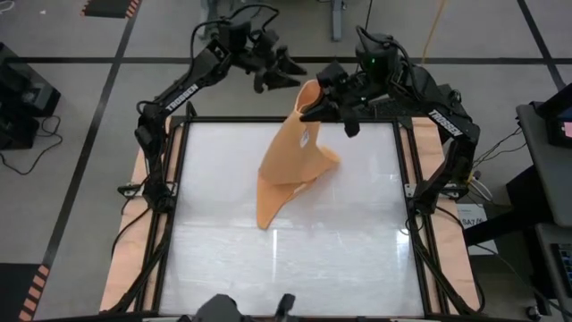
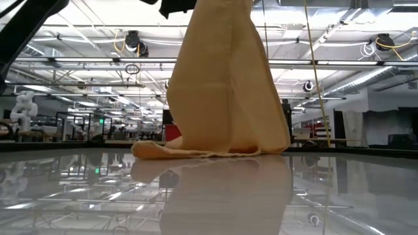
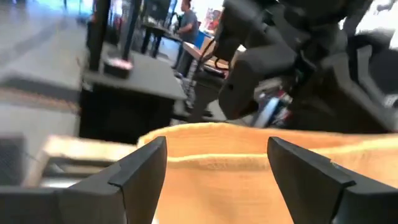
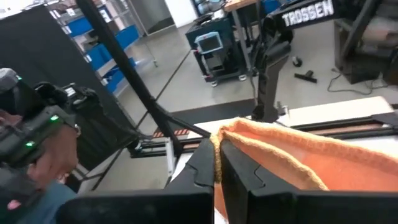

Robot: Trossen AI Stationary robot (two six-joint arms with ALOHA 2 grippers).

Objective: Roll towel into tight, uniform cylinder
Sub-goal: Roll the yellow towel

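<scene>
The orange-tan towel (image 1: 290, 161) hangs from my right gripper (image 1: 315, 105), which is shut on its top edge above the table's far side. Its lower end (image 2: 196, 151) lies crumpled on the white tabletop (image 1: 357, 241). A small white tag (image 1: 305, 140) shows on the hanging part. My left gripper (image 1: 290, 76) is open just left of the right one. In the left wrist view its fingers (image 3: 143, 168) stand on either side of the towel's top edge (image 3: 217, 134); I cannot tell whether they touch it. My right gripper pinches the towel's top edge (image 4: 219, 138) between its two shut fingers, near one upper corner. The fingers come roughly level from the table's right. The towel hangs below them in loose folds, with its lower end resting on the table.
A black frame (image 1: 183, 179) borders the white tabletop, with wooden margins outside it. The near half of the table is bare. Desks, equipment and a person (image 3: 185, 22) show in the room beyond.
</scene>
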